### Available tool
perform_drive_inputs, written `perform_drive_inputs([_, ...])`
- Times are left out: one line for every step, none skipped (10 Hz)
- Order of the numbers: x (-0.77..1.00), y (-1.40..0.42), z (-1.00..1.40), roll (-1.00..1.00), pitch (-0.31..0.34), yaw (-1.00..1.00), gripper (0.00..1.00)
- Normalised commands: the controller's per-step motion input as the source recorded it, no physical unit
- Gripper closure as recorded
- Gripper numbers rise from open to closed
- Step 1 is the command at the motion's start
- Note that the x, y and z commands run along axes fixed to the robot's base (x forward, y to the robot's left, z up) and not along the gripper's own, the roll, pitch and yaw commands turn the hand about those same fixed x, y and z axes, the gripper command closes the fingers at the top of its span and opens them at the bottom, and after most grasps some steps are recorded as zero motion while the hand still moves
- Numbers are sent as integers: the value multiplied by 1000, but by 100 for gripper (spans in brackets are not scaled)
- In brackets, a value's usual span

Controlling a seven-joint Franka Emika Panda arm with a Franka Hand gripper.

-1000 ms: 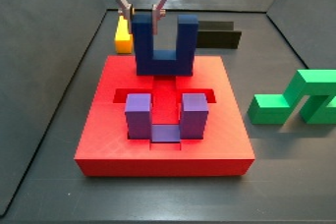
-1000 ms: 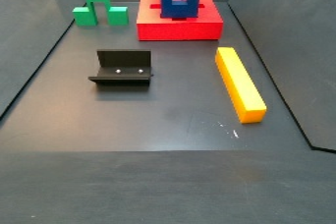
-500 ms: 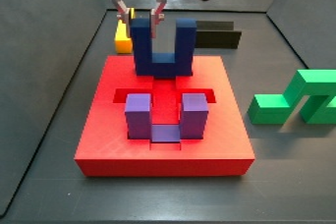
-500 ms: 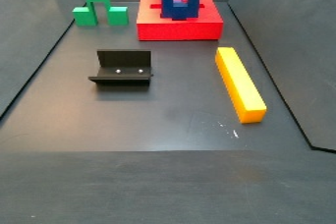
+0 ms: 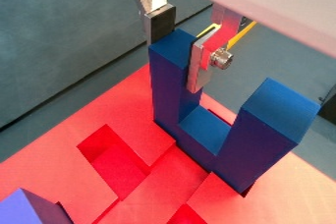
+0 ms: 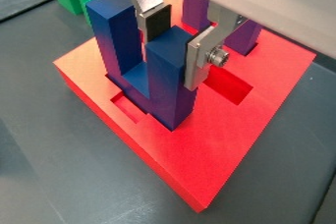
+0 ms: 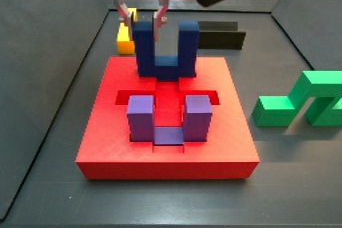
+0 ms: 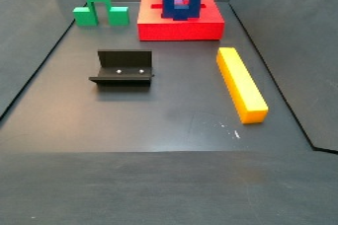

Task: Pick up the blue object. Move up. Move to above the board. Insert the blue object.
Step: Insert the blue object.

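Fixture: dark bracket on the floor, mid-floor in a side view, well apart from the work.
Yellow bar: flat on the floor, beside the fixture, clear of the board.
Board: red slab with shaped recesses; open recess just below the blue object in a wrist view.
Purple block: prongs up, seated in the board's near recess.
Blue object: U-shaped, prongs up, held over the board's far part; base close to the red top, contact or seating not discernible.
Gripper: above the board, jaws narrow, clamped on one prong of the blue object; silver finger pressed flat on the prong's side.
Green block: on the floor beside the board, uninvolved.
Step, as judged: insertion.
Risk: base edge catching on the recess rim if slightly offset or twisted.
Risk: one-prong grip allowing tilt under push, likely jamming or slipping in the pads.
Risk: early release leaving the piece cocked on the rim.
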Motion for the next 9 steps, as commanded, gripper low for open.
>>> perform_drive_inputs([0,0,-554,99,0,0,100])
perform_drive_inputs([9,0,-720,81,0,0,100])
perform_drive_inputs([80,0,-863,76,39,0,100])
perform_drive_inputs([100,0,-966,54,51,0,100])
perform_drive_inputs([97,0,-1000,46,44,0,100])
perform_drive_inputs([94,0,-1000,61,17,0,100])
perform_drive_inputs([109,0,-1000,74,11,0,100])
perform_drive_inputs([46,0,-346,34,0,0,100])
perform_drive_inputs([0,0,0,0,0,0,100])
